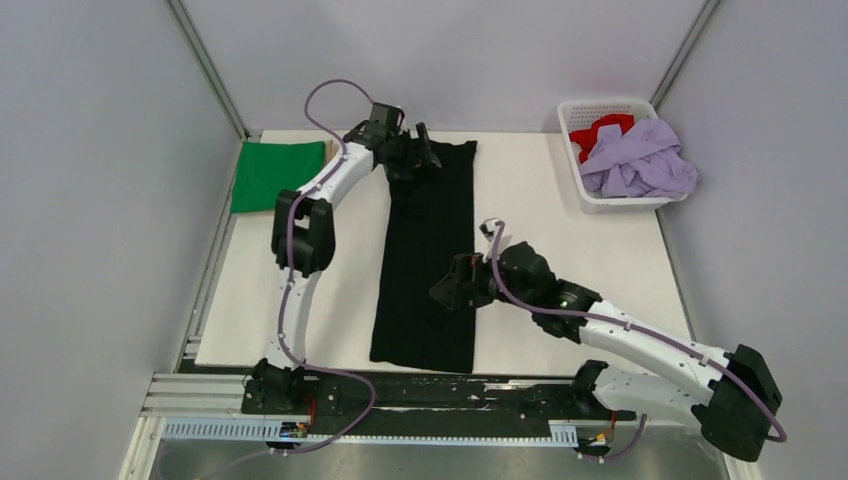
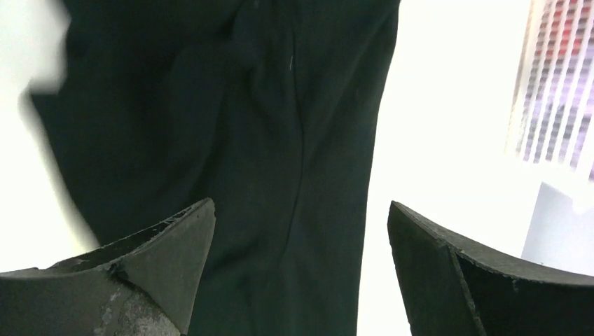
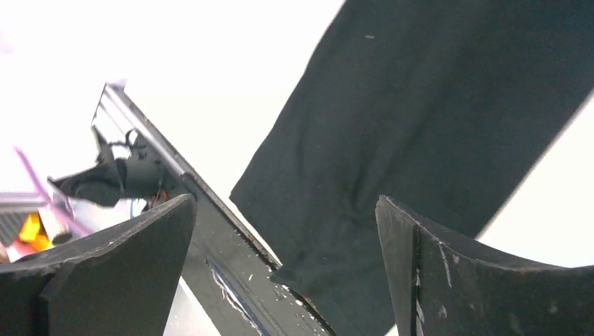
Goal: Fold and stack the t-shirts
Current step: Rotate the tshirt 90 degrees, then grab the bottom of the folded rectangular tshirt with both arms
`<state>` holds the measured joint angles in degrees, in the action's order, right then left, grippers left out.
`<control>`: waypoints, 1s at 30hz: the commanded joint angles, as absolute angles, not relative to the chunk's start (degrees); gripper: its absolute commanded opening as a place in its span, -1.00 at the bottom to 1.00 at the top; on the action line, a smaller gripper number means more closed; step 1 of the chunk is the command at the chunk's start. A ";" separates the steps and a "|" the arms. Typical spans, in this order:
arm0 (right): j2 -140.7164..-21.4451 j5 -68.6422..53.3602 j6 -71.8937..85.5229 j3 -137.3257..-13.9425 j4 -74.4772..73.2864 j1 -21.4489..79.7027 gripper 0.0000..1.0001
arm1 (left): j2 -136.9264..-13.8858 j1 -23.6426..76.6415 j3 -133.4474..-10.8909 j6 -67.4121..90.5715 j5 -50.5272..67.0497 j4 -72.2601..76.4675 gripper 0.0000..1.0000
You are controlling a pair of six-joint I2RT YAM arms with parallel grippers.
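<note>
The black t-shirt [image 1: 426, 262] lies folded into a long narrow strip down the middle of the white table [image 1: 335, 300]; it fills the left wrist view [image 2: 231, 126] and the right wrist view [image 3: 427, 119]. My left gripper [image 1: 425, 150] hovers open over the strip's far end, holding nothing. My right gripper [image 1: 447, 293] hovers open above the strip's near right part, holding nothing. A folded green t-shirt [image 1: 270, 175] lies at the far left on a tan one [image 1: 326, 150]. A lilac t-shirt [image 1: 640, 160] and a red one [image 1: 598, 130] sit in the basket.
The white lattice basket [image 1: 620, 203] stands at the far right corner; it shows at the right of the left wrist view [image 2: 553, 84]. A black rail [image 1: 420, 395] runs along the near table edge. Grey walls enclose the table on three sides.
</note>
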<state>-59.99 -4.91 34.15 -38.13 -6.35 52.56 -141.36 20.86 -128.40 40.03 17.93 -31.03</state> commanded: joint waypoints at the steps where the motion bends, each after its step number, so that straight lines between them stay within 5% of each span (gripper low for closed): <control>1: -55.63 -2.19 43.52 -34.29 -14.57 47.79 1.00 | -115.56 22.99 -110.88 33.01 9.09 -35.14 1.00; 6: -51.41 -8.03 47.79 -30.71 -24.57 46.84 0.82 | -86.32 28.54 -72.15 35.77 1.45 -30.20 1.00; 12: -51.49 -17.56 50.63 -25.63 -24.75 47.34 0.45 | -64.59 33.92 -46.22 44.79 0.87 -33.92 0.99; 15: -55.07 -20.52 51.44 -24.03 -20.26 47.90 0.24 | -59.02 36.41 -39.13 48.30 5.18 -35.21 0.92; 30: -65.25 -23.86 56.21 -18.79 -7.48 50.36 -0.14 | -58.96 42.26 -26.79 53.15 15.04 -35.75 0.39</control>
